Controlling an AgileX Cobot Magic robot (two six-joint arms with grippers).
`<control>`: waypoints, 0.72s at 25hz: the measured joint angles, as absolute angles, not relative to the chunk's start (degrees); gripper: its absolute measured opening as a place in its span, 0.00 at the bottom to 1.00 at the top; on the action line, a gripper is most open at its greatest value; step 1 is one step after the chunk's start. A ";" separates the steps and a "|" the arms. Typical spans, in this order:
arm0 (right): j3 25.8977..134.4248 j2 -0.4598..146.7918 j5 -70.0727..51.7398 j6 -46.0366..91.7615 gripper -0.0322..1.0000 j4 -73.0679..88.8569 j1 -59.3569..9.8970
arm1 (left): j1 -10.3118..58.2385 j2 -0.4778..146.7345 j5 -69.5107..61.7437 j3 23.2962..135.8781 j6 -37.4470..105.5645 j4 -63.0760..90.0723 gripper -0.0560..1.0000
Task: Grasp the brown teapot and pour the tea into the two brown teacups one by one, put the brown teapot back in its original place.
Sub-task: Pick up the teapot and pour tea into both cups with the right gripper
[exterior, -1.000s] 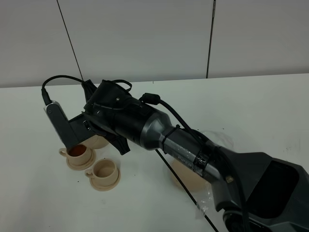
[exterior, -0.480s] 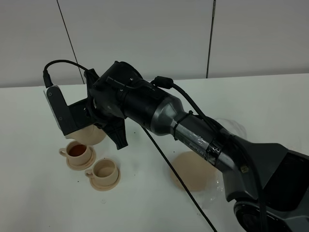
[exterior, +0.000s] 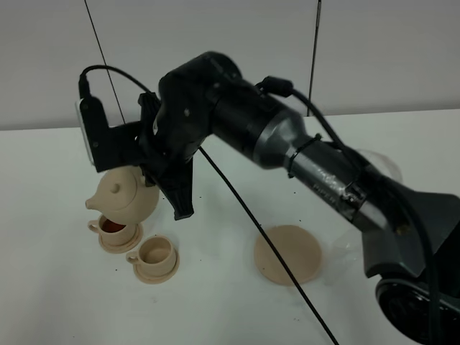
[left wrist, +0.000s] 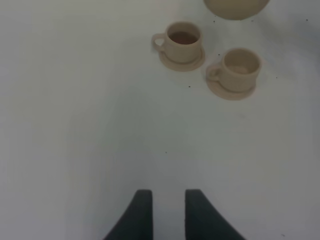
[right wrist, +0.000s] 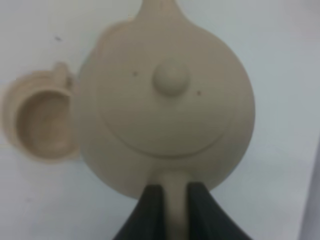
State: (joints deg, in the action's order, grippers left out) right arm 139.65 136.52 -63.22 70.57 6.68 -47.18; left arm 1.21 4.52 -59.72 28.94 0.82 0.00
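Brown teapot (exterior: 123,195) held upright over the tea-filled teacup (exterior: 115,228), at the left of the frame.
The right gripper (right wrist: 173,192) pinches its loop handle; the empty teacup (exterior: 156,253) sits just right; the large saucer (exterior: 287,254) lies centre-right. The left gripper (left wrist: 168,197) is narrowly parted, holding nothing.

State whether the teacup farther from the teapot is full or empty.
Empty: the teacup shows bare clay inside; the other teacup holds dark tea.
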 joint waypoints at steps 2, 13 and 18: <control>139.65 135.90 -64.63 70.97 0.12 9.33 -46.14 | 1.21 4.52 -59.72 28.94 0.82 0.00 0.27; 139.65 135.51 -66.71 75.12 0.12 25.34 -41.42 | 1.21 4.52 -59.72 28.94 0.82 0.00 0.27; 139.65 135.85 -67.91 76.04 0.12 28.77 -40.29 | 1.21 4.52 -59.72 28.94 0.82 0.00 0.27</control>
State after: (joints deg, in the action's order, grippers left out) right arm 139.65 135.85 -67.91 76.04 28.77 -40.29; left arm 1.21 4.52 -59.72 28.94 0.82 0.00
